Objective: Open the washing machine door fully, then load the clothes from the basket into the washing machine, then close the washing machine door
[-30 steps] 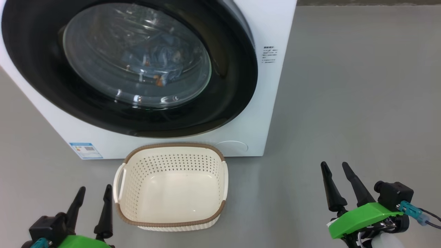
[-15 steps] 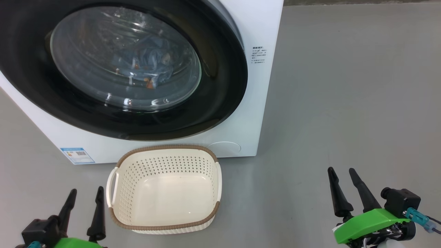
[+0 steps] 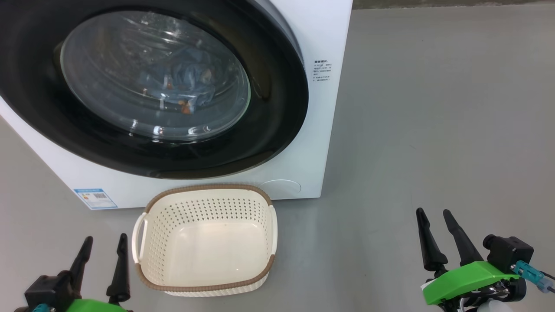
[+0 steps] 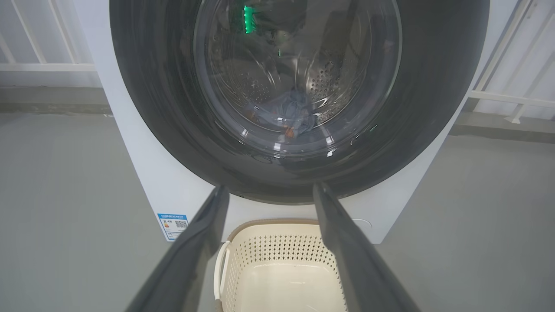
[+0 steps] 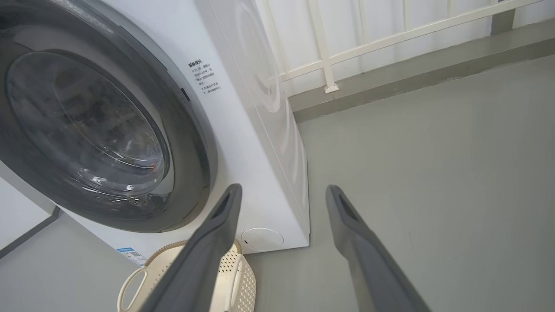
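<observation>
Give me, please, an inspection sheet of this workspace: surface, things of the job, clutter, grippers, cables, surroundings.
Surface: grey floor, smooth.
Washing machine: white, stands on the floor; blue label sticker low on its front.
Washing machine door: appears shut.
Clothes: blue fabric inside the drum, seen through the glass.
Basket: on the floor before the machine, nothing in it.
Clutter: nothing seen.
Left gripper: open, holds nothing, left of the basket.
Right gripper: open, holds nothing, over bare floor.
Cables: teal connector at the right wrist.
Surroundings: white railing behind the machine.
</observation>
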{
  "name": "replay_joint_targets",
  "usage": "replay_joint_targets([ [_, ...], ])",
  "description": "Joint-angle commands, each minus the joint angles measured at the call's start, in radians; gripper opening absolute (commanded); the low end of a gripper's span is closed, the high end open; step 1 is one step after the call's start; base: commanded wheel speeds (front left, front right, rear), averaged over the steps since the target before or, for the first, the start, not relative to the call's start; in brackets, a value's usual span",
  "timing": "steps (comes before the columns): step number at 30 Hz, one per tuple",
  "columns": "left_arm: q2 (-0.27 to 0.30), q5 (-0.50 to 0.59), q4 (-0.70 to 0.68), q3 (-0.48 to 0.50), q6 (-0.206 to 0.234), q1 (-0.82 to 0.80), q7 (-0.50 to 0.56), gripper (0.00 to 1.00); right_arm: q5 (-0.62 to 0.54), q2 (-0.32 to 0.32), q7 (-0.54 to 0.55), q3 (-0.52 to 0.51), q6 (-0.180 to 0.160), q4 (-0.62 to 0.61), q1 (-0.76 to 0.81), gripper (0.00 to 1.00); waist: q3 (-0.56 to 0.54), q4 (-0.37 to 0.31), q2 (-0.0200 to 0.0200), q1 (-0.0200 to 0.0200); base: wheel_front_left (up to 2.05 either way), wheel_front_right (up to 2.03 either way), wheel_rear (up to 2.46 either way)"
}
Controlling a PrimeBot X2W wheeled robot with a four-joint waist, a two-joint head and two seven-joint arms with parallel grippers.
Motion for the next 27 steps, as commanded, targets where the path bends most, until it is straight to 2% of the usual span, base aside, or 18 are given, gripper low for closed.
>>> replay_joint_targets([
  [1,0.02,0.011,-0.026,0.04,-0.002,-0.007,-0.006,1.0,-0.014,-0.001,-0.005,0.019,-0.001,-0.029,0.006,1.0,0.0,0.001,0.0,0.0,0.0,0.0,0.0],
  [12,0.016,0.016,-0.016,0.042,-0.002,0.002,-0.006,1.0,-0.015,-0.001,-0.005,0.015,-0.001,-0.032,0.016,1.0,-0.013,0.005,0.0,0.0,0.0,0.0,0.0],
  [13,-0.002,0.006,0.004,0.004,0.0,0.02,0.0,0.0,-0.001,0.001,0.0,-0.004,0.0,-0.006,0.021,0.0,-0.013,0.005,0.0,0.0,0.0,0.0,0.0],
  [18,-0.038,-0.001,0.051,-0.007,0.0,0.035,0.003,0.0,0.005,0.014,0.003,-0.001,0.0,0.047,0.035,0.0,-0.014,0.005,0.0,0.0,0.0,0.0,0.0],
  [25,-0.042,-0.062,0.048,0.0,0.0,0.031,0.021,0.0,0.061,0.015,0.021,-0.006,0.0,0.038,0.035,0.0,-0.018,0.006,0.0,0.0016,0.0,0.0,0.0],
  [27,-0.043,-0.083,0.048,0.003,0.001,0.029,0.027,0.0,0.08,0.015,0.027,-0.008,0.0,0.036,0.035,0.0,-0.019,0.007,0.0,0.0009,0.0,0.0,0.0],
])
